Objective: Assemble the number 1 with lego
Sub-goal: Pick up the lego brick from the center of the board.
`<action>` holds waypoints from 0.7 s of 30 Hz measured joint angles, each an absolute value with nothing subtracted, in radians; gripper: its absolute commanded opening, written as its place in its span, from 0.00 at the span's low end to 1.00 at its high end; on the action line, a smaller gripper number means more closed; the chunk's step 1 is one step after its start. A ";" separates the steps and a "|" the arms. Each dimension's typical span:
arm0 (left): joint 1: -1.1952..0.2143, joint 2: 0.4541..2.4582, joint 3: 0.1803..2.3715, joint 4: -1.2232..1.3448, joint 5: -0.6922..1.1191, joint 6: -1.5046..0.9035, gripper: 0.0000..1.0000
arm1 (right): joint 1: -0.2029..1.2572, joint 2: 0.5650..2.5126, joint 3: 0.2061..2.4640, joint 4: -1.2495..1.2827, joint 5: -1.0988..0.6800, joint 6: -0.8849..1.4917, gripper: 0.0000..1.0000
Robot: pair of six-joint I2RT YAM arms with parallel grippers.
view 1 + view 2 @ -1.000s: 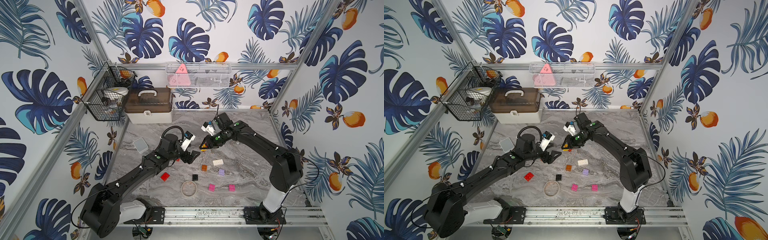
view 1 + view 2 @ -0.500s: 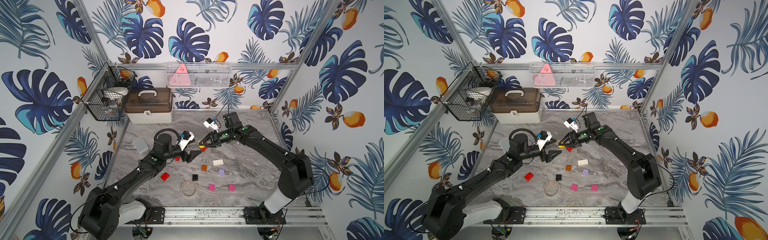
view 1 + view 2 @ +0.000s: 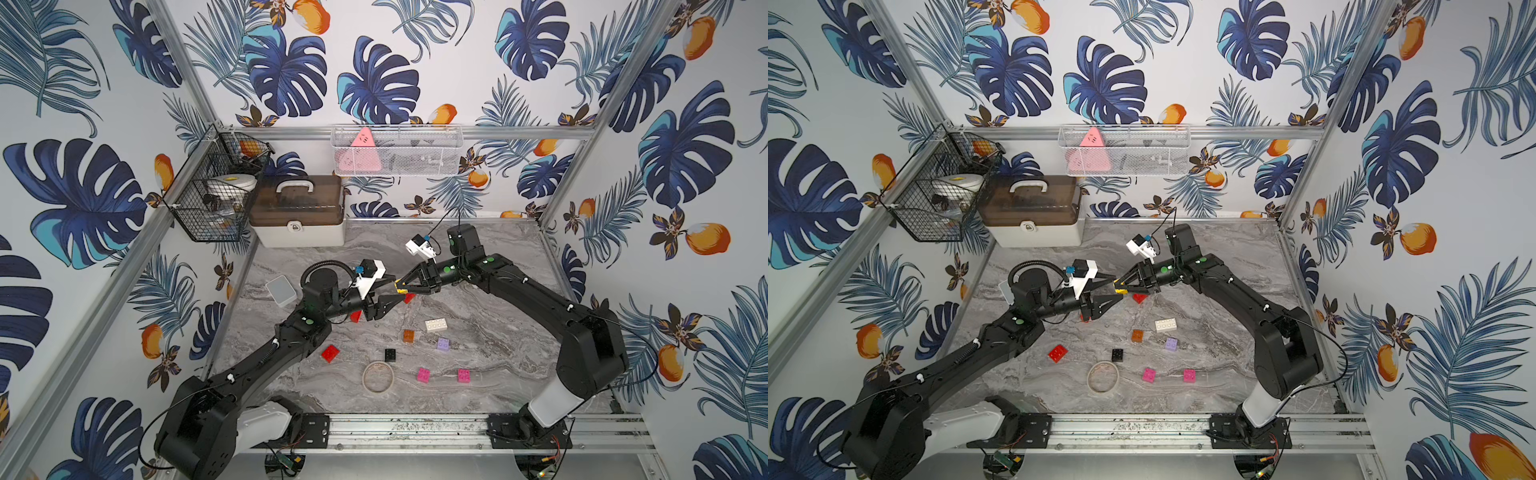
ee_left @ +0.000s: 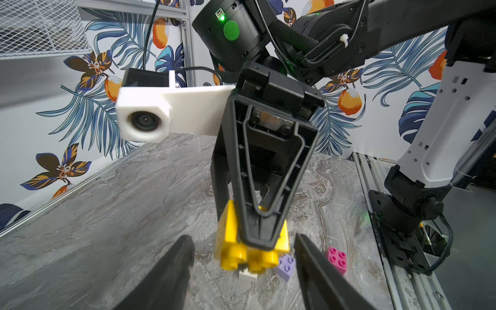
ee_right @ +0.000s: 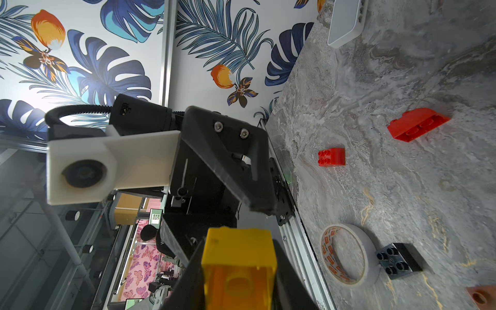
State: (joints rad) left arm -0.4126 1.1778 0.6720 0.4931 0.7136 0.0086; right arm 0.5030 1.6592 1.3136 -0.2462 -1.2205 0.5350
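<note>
Left wrist view puts our left fingers (image 4: 177, 268) wide apart, one on each side of the yellow brick (image 4: 232, 241). They do not touch it. Our left gripper (image 3: 390, 296) holds nothing. Our right gripper (image 3: 400, 285) is shut on that brick. It holds the brick up in the air over the back middle of the table (image 3: 498, 365). The brick's bumps face our left gripper.

We think this is a hand-over, and it can go wrong in a few ways. The two grippers are tip to tip, very close. If our left fingers shut a bit off to one side, they push the brick and do not pinch it. Then it can twist or pop out. If our right gripper lets go too soon, the brick drops. A red brick (image 3: 409, 297) lies on the table near that spot, so a falling brick could bounce off it and roll away. The black tips could also bump each other, as there is little room between them.

Farther out, more bricks lie loose and apart: a white brick (image 3: 435, 325), an orange brick (image 3: 409, 336), a lilac brick (image 3: 443, 344), a black brick (image 3: 390, 354) and two pink bricks (image 3: 423, 374). We see none joined, so the number 1 looks not begun. A dropped brick could knock them about, or land by the ring (image 3: 377, 377).
</note>
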 measured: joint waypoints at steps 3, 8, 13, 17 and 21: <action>-0.413 1.181 0.673 0.499 0.726 0.001 0.53 | 0.503 1.659 1.311 -0.231 -1.225 0.542 0.27; -0.413 1.192 0.673 0.504 0.732 -0.002 0.49 | 0.503 1.659 1.296 -0.189 -1.238 0.585 0.27; -0.412 1.196 0.674 0.511 0.731 -0.007 0.38 | 0.502 1.658 1.271 -0.125 -1.246 0.651 0.27; -0.412 1.196 0.675 0.509 0.731 0.023 0.31 | 0.500 1.658 1.264 -0.118 -1.247 0.723 0.40; -0.412 1.195 0.701 0.470 0.727 0.012 0.25 | 0.501 1.658 1.261 -0.083 -1.244 0.722 0.55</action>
State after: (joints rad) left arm -0.4122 1.1946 0.7013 0.4702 0.7269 0.0120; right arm 0.5007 1.6581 1.2610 -0.0834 -1.2438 0.7216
